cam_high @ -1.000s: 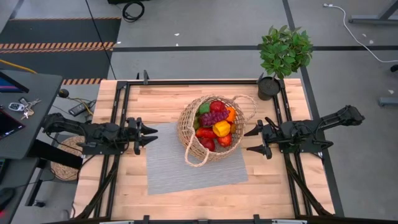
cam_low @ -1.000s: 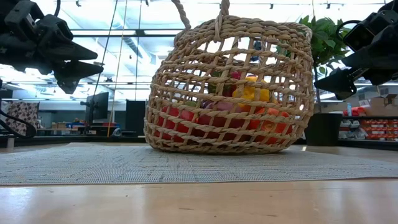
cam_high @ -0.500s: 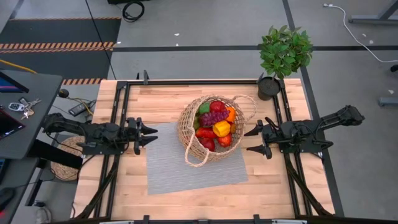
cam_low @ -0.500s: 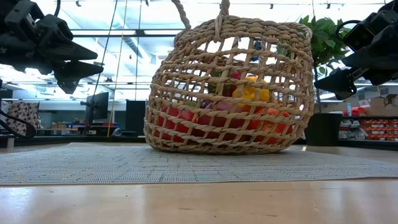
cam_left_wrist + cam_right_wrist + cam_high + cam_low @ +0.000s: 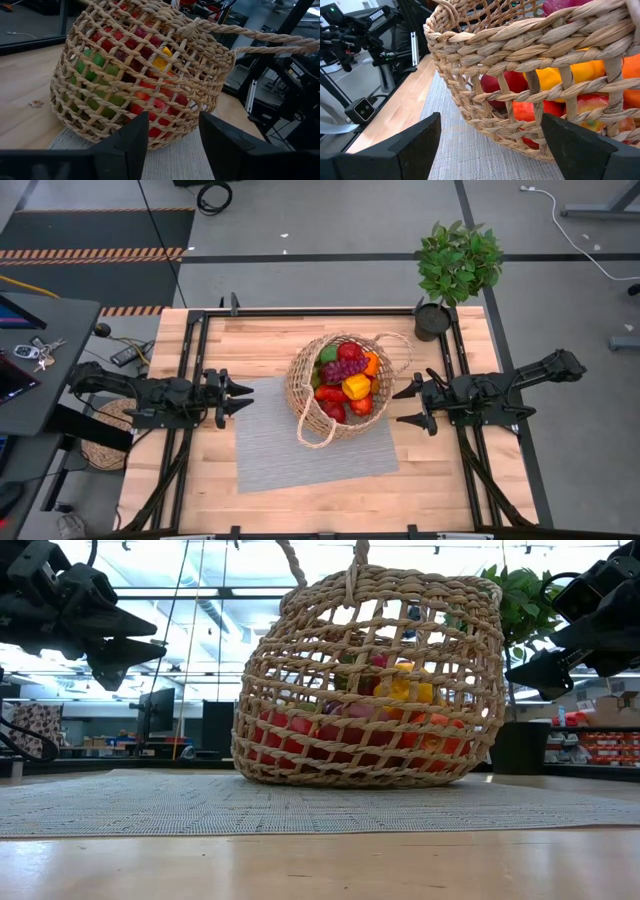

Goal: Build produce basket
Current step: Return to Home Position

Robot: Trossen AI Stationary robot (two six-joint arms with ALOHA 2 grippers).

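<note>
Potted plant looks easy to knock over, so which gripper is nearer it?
Right. The right gripper sits on the potted plant's side of the basket; the left gripper is across the basket from it.

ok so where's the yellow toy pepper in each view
high view: yellow toy pepper, middle of the tan open-weave wicker basket
low view: pepper behind weave, right of centre
left wrist view: pepper through the basket wall
right wrist view: pepper through the basket wall
shared landmark: the basket

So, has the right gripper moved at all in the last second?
No. The right gripper sits open just off the right edge of the grey mat, level with the basket, exactly where it was before.
</note>
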